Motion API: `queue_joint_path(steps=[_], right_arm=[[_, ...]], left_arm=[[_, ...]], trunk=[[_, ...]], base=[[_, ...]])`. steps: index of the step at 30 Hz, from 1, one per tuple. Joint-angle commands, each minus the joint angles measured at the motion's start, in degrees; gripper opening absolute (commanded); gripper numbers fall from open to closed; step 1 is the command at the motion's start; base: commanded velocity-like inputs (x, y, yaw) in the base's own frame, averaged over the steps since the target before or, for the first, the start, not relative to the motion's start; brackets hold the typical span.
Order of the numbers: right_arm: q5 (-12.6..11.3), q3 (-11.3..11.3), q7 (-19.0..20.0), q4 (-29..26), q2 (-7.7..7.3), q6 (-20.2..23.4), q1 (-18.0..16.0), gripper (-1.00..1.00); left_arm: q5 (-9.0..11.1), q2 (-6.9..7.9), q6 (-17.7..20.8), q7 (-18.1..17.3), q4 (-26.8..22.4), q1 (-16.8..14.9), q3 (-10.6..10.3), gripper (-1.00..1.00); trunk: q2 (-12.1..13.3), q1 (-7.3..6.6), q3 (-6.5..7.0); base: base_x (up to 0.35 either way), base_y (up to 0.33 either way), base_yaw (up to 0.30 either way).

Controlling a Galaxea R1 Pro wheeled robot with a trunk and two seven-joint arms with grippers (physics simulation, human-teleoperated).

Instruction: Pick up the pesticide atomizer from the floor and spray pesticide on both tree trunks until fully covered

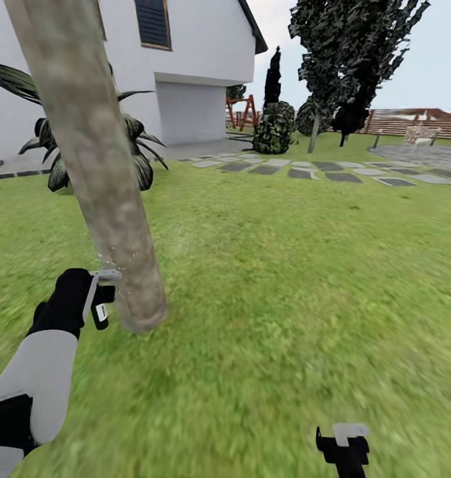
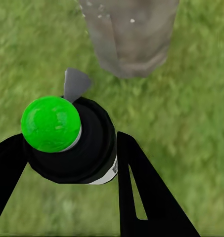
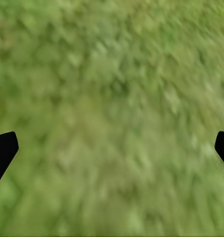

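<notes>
One thick tree trunk (image 1: 95,159), mottled grey-brown, leans across the head view, base set in the grass floor (image 1: 285,279). The left gripper (image 1: 100,300) sits just beside the trunk's base, on the side away from the open lawn, clenched round the pesticide atomizer (image 1: 101,312). In the left wrist view the atomizer (image 2: 74,143) shows as 1 black bottle w/ a round green cap, held between 2 black fingers (image 2: 141,192), grey nozzle aimed at the trunk (image 2: 129,37). Small pale specks dot the bark near the nozzle.

Beyond the trunk's other side the lawn runs wide and open, w/ room to move. The right gripper (image 1: 343,443) hangs low over that lawn, well apart from the trunk; in the right wrist view its 2 fingertips (image 3: 3,150) stand far apart, released, grasping nothing, over grass (image 3: 112,118).

Behind the trunk: 1 spiky broad-leaved bush (image 1: 52,156) and 1 white house (image 1: 185,60). Past the lawn's far edge from the trunk lies a row of grey paving slabs (image 1: 305,169), then 2 dark leafy trees (image 1: 348,46) and a brown slat fence (image 1: 401,123).
</notes>
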Motion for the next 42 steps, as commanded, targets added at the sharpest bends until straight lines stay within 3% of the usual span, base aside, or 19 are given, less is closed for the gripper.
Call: queue_joint_path(steps=[1, 8, 22, 28, 30, 36, 42], right_arm=[[0.6, -0.4, -0.2, 0.1, 0.0, -0.1, 0.0, 1.0], [0.6, -0.4, -0.2, 0.1, -0.08, -0.1, 0.0, 1.0], [0.6, -0.4, -0.2, 0.0, -0.08, -0.1, 0.0, 1.0], [0.6, -0.4, -0.2, 0.1, 0.0, -0.1, 0.0, 1.0], [0.6, -0.4, -0.2, 0.1, 0.0, -0.1, 0.0, 1.0], [0.6, -0.4, -0.2, 0.1, 0.0, -0.1, 0.0, 1.0], [0.6, -0.4, -0.2, 0.1, 0.0, -0.1, 0.0, 1.0]], left_arm=[[-0.6, -0.06, 0.2, -0.4, 0.0, 0.0, 0.1, -1.0], [-2.3, -0.07, 0.2, -0.4, 0.0, 0.1, 0.1, -1.0], [-2.6, 0.0, 0.2, -0.4, 0.0, 0.1, 0.1, -1.0], [-2.7, 0.17, 0.2, -0.3, 0.0, 0.1, 0.2, -1.0], [-2.7, 1.03, 0.3, -0.3, 0.0, 0.1, 0.2, -1.0], [-2.6, 5.57, 0.4, -0.4, 0.0, 0.0, 0.5, -1.0], [-2.4, 5.18, 0.0, -0.2, 0.0, 0.1, 0.1, -1.0]], trunk=[[0.0, -0.01, -0.05], [0.0, -0.01, -0.05], [0.0, -0.01, -0.05], [0.0, -0.01, -0.05], [0.0, -0.01, -0.05], [0.0, -0.01, -0.05], [0.0, -0.01, -0.05]], base=[[0.0, -0.274, 0.276], [0.151, -0.233, 0.101], [0.152, -0.216, 0.005], [0.0, -0.277, 0.252], [0.0, -0.277, 0.276], [0.086, -0.277, 0.276], [0.168, -0.248, 0.276]])
